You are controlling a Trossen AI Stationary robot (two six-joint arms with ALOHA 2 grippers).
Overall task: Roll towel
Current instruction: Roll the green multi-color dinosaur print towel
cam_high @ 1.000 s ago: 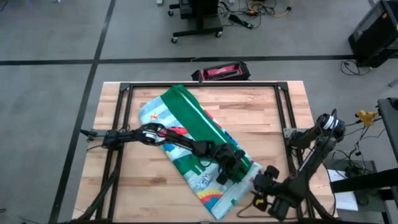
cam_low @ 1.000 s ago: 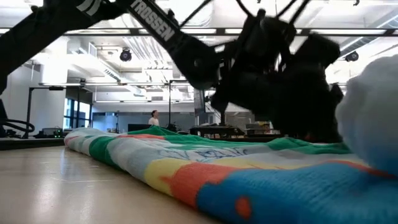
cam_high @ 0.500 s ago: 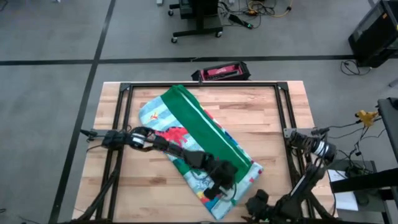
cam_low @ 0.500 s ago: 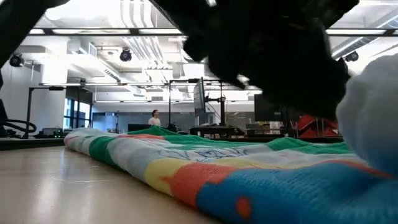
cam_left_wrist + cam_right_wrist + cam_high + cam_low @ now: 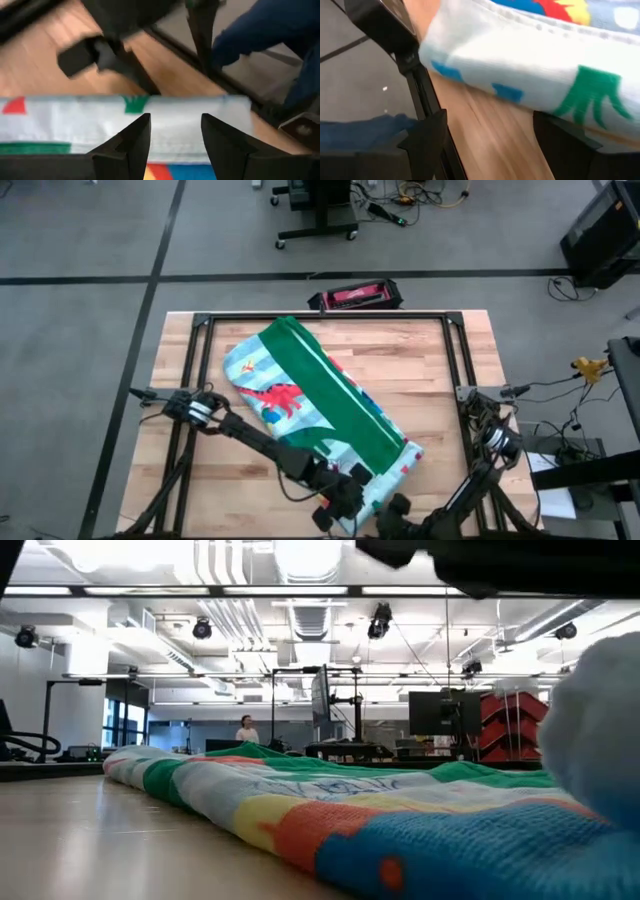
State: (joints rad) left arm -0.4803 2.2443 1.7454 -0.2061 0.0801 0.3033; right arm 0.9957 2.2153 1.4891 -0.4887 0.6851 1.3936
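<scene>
towel [image 5: 318, 415]: folded strip lying diagonally on bench [image 5: 420, 355], near end cut off in low view | left hand [image 5: 338, 512]: open, empty, at towel's near end | right hand [image 5: 392, 515]: open, empty, just beside that end, partly cut off | red-black case [image 5: 355, 296] past bench's far edge

dinosaur towel [image 5: 318, 412], folded green-striped, diagonal on table

A wooden table [image 5: 420, 355] with a black metal frame [image 5: 330, 316] stands on grey floor; a red-and-black case [image 5: 355, 296] lies just beyond its far edge, and a distant person [image 5: 245, 728] shows in the room behind
</scene>
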